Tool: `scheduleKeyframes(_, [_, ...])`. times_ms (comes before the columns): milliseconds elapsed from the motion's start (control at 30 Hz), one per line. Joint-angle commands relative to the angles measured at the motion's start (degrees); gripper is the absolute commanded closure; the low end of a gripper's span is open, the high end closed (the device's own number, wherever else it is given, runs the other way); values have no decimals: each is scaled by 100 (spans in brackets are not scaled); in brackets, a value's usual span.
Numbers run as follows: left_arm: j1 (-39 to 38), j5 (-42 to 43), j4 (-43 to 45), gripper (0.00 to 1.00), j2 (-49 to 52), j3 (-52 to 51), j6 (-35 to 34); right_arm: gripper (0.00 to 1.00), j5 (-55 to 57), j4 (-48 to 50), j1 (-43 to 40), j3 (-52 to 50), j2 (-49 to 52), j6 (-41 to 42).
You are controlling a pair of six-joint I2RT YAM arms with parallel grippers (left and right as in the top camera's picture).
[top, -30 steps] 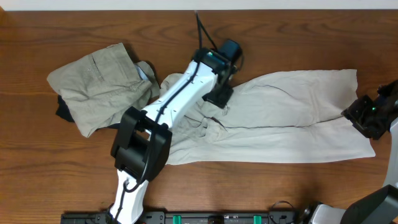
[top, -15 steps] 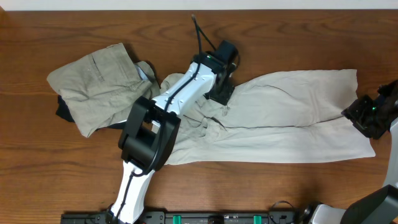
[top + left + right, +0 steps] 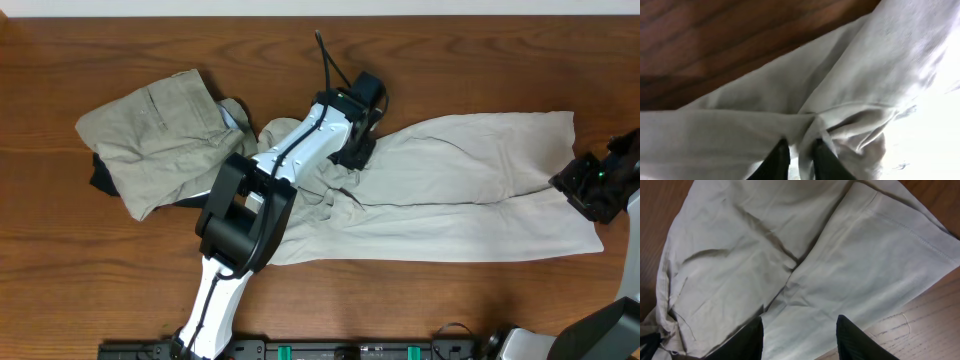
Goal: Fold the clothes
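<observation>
Pale garment (image 3: 470, 190): lies spread flat across the middle and right of the desk (image 3: 450, 60), long axis left to right. The far edge runs slanting from the centre up to the right corner. The near edge runs almost straight, parallel to the desk front. The right hem stands near the right border of the overhead view. The left end is bunched and wrinkled under the left arm (image 3: 290, 160).

Khaki garment (image 3: 160, 135): crumpled heap at the left, touching the left end of the pale garment. A dark cloth (image 3: 100, 180) shows under its left edge.

Left pincer (image 3: 799, 152): at the far edge of the pale garment, near the centre of the desk. Fingers slightly apart, still closing around a raised ridge of the pale cloth between them. Bare wood shows just beyond that edge.

Right pincer (image 3: 800, 322): at the right hem, over the split between the two legs. Fingers spread apart, with the cloth lying flat beneath.

Open room: a broad band of bare wood shows along the far side, and a narrower band along the near side, between the near edge and the desk front
</observation>
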Motion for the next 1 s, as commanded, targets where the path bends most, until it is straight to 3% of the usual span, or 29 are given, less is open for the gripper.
scheduleKeyframes(0, [13,-378,-153,88,-149,37,31,54,-24,-2,55,-33,22,-70])
scheduleKeyframes(500, [2,-723,-1495,93,-778,37,-337,53,-28,-24,55,-33,22,-70])
scheduleKeyframes(600, [-42,-498,-1008,55,-748,35,-313,53,-26,-17,55,-33,22,-70])
scheduleKeyframes(633, [-61,-380,-776,49,-723,35,-269,53,-26,-9,55,-33,22,-70])
scheduleKeyframes(733, [-120,-319,-278,41,-605,35,-184,53,-26,0,55,-33,22,-70])
scheduleKeyframes(967, [-146,-323,33,41,-157,35,48,52,-26,-24,55,-33,22,-70])
